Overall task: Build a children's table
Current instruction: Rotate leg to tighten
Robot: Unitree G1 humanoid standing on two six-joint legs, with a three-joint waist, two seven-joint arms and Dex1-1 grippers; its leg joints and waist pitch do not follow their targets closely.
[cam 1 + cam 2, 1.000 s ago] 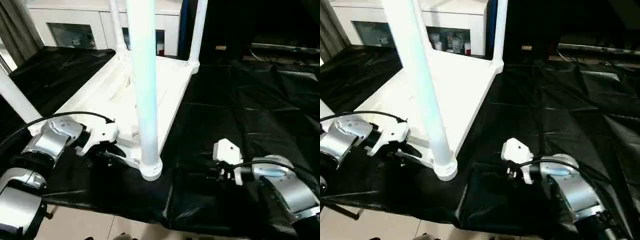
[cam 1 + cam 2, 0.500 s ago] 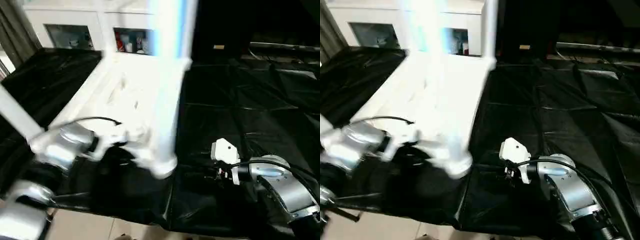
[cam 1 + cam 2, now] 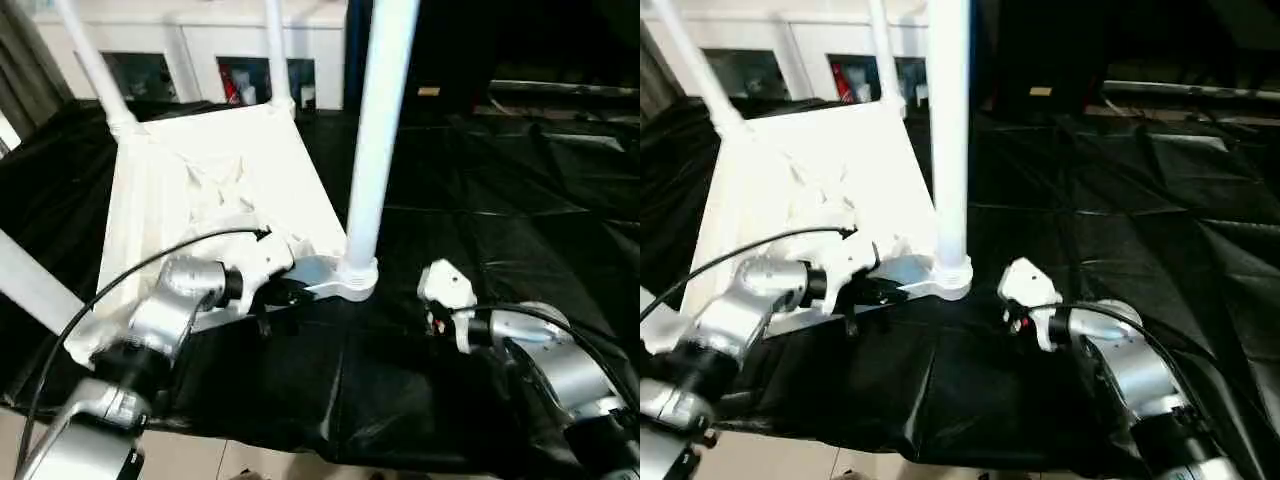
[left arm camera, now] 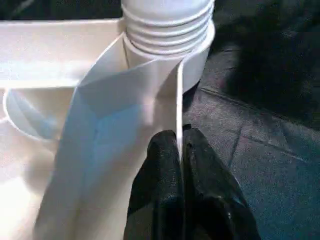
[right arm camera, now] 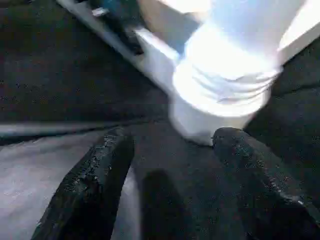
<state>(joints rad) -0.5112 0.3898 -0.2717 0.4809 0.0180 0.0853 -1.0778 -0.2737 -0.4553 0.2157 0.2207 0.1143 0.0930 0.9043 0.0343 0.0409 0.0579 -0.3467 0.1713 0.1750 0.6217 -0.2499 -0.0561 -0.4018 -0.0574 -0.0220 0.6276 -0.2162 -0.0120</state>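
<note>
Left wrist view has our left gripper (image 4: pixel 180 150) pinched tight on the thin rim of the children's table (image 3: pixel 210 190), right by the corner socket (image 4: pixel 170 45). That table lies upside down on the black sheet (image 3: pixel 520 220), legs up, around 11 o'clock from us. Our right gripper (image 5: pixel 172 165) hangs spread wide and empty at 3 o'clock of the nearest leg (image 3: pixel 380 130).

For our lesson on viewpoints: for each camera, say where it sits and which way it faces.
Head views: on the head, facing forward and down at the upturned table top; both forearms show.
Left wrist view: along the left gripper, shut on the table's rim.
Right wrist view: along the open right gripper toward the near leg.
Shared: that leg's socket.
</note>
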